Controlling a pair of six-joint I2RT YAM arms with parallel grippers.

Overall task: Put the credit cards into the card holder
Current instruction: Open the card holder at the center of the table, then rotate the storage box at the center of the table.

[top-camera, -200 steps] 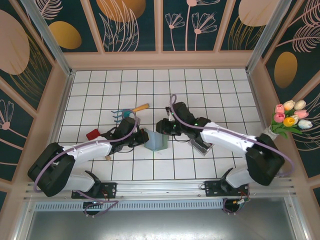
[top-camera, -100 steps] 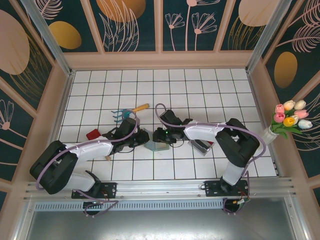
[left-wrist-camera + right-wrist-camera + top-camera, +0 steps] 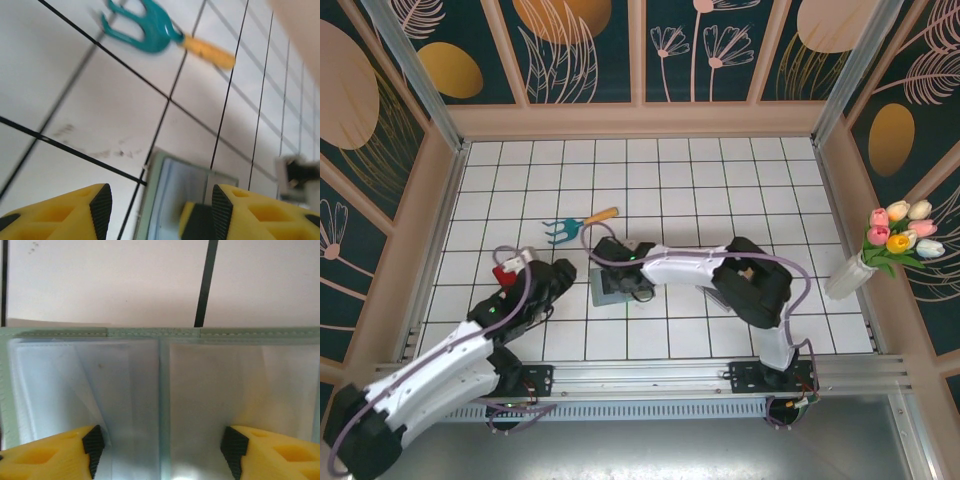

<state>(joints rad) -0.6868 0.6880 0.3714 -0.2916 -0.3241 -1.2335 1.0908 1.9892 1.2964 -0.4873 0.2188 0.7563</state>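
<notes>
A white tiled table (image 3: pixel 720 180) with black grout lines, boxed in by dark floral panels, is what I work on. The card holder (image 3: pixel 603 296) lies flat near the middle of it, a little toward my left side, with its long axis running left to right across the table.

My right gripper (image 3: pixel 161 442) hangs directly over it. In that wrist view the holder's stitched long edge runs straight across, parallel to the line between my two fingers, and the centre fold falls about midway between them. So the right arm is plainly the nearer one. Its jaws stand wide apart and grip nothing; whether the pads touch the clear pockets below I cannot tell (the view is too close).

My left gripper (image 3: pixel 160 202) sits off to the holder's left, near but apart, facing one end of it, with the teal hand rake (image 3: pixel 145 25) farther off beyond. Its jaws are parted too, with only tile and the holder's corner between them, nothing held.

Whether any of the credit cards lie inside those pockets I cannot tell.
</notes>
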